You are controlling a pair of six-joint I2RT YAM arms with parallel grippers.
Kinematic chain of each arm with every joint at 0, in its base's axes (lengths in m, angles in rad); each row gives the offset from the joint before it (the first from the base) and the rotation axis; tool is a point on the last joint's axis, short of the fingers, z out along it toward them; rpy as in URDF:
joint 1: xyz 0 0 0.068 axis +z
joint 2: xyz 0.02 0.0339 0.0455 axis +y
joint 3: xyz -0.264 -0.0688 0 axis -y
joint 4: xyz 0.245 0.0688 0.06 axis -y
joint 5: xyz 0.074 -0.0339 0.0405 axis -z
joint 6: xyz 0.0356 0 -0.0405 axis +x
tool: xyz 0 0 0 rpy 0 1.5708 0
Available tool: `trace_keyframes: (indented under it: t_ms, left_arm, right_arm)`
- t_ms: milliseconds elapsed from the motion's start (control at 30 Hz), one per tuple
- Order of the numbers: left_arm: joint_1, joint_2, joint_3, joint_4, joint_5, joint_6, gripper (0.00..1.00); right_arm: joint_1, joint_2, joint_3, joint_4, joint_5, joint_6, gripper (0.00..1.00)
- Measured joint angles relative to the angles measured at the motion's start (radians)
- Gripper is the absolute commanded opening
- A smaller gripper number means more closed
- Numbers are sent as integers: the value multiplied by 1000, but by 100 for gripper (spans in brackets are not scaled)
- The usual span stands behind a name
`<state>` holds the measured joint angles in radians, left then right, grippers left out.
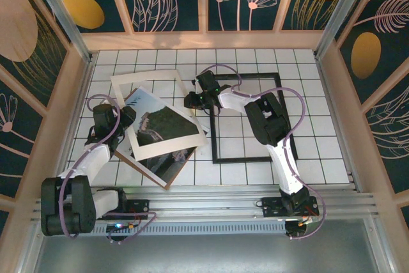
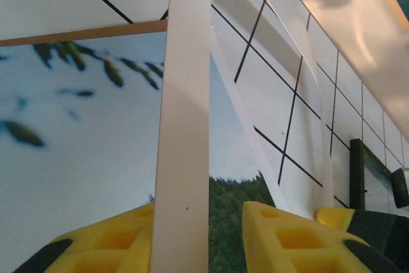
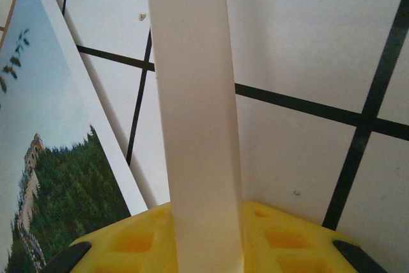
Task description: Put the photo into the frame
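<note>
**Top external view.** The photo (image 1: 167, 126) lies flat on the gridded table (image 1: 307, 94), left of the frame (image 1: 246, 158) and apart from it. Its long axis runs from far left to near right, skewed against the grid. The dark hills sit mid-sheet and the pale sky is toward the far left. It overlaps a brown backing board (image 1: 160, 171) beneath, and the cream mat (image 1: 144, 80) lies partly over the photo. The frame rests square to the grid. The left gripper (image 1: 128, 117) is at the mat's left side and the right gripper (image 1: 192, 100) at the mat's right side, just beside the frame's left moulding. **Left wrist view.** The yellow fingers (image 2: 294, 241) of the left gripper (image 2: 198, 212) straddle a bar of the mat (image 2: 185, 94). A narrow gap separates the bar from one finger, so the jaws are not clamped. Forest from the photo (image 2: 230, 215) shows in that gap, and the white margin slants away over the table (image 2: 268, 94). **Right wrist view.** The right gripper (image 3: 208, 212) is closed on a bar of the mat (image 3: 192, 94), with a finger against each face. To the left the photo (image 3: 64, 202) shows forest and wall, its margin edge lying diagonally on the table (image 3: 307, 30).
</note>
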<state>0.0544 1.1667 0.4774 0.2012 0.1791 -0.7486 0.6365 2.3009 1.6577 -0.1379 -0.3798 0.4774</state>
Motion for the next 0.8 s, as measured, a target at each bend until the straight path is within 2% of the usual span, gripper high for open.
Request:
trace_keyframes:
  t_ms: [200, 300, 367, 433, 567, 667, 800]
  left_arm:
    - [0, -40, 0, -27, 24, 3, 24]
    - [0, -57, 0, -30, 36, 4, 15]
    - [0, -60, 0, -31, 48, 3, 5]
    - [0, -60, 0, -38, 59, 8, 1]
    - [0, -61, 1, -49, 79, 11, 0]
    - [0, -72, 8, -57, 101, 10, 0]
    - [0, -110, 40, -73, 135, 6, 0]
  right_arm:
    - [0, 0, 0, 0, 1, 0, 26]
    - [1, 0, 2, -2, 4, 0, 26]
    - [2, 0, 4, -6, 11, 0, 27]
    - [2, 0, 7, -11, 14, 0, 30]
    - [4, 0, 18, -30, 22, 0, 42]
    - [4, -5, 27, -35, 28, -4, 56]
    - [1, -62, 18, -43, 47, -19, 66]
